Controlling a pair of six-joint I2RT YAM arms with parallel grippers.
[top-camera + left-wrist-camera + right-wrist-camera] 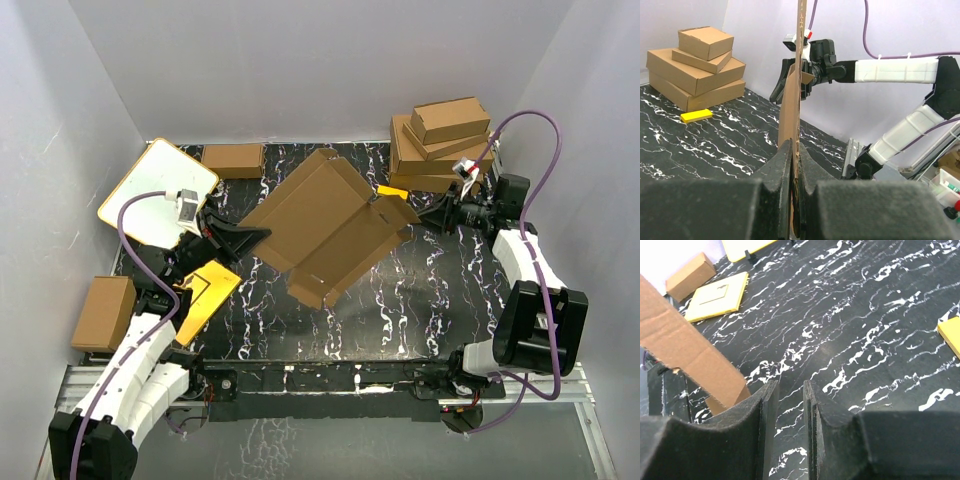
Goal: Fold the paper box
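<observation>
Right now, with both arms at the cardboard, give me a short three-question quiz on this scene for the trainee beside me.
1. True or false: the left hand is shut on an edge of the paper box.
2. In the top view, where does the stack of closed brown boxes stand? A) far right corner B) near right corner C) table centre
3. Fill in: between the fingers of the right hand lies ____.
Key: 1 true; 2 A; 3 nothing, only the black table shows through the narrow gap, and the cardboard passes outside the fingers.
</observation>
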